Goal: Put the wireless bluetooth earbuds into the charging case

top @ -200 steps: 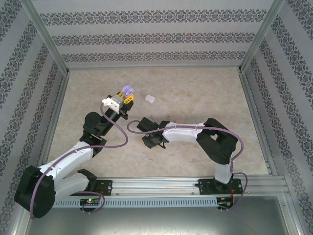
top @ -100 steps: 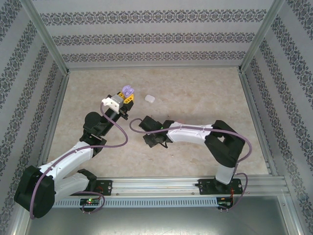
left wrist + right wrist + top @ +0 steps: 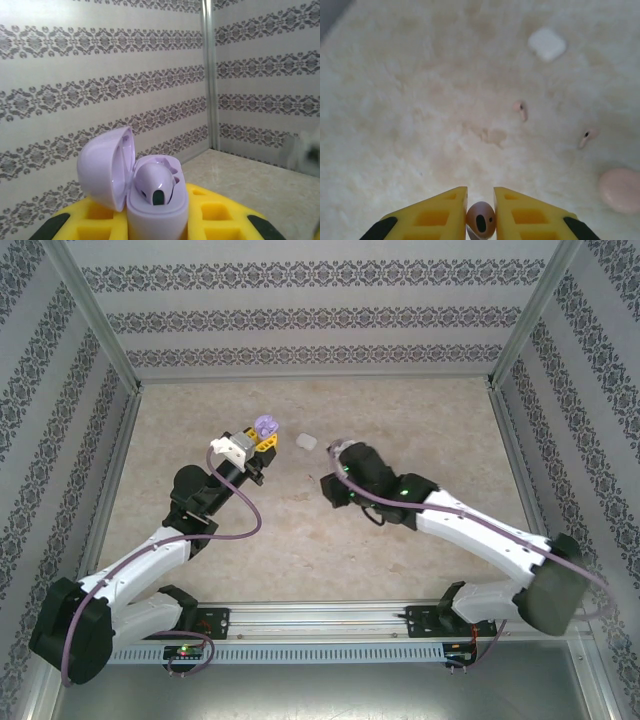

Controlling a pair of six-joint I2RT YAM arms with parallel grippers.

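Pinching a tiny earbud between nearly closed fingers, the right gripper is hovering above the table. The left gripper is clamping the open purple case, one purple earbud sitting inside. Two pink earbuds are lying near a white case.

The lilac case is smooth, glossy plastic; the table looks matt and mottled like stone.

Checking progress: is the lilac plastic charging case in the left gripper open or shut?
Open: the lilac charging case has its lid swung back, one earbud seated inside.
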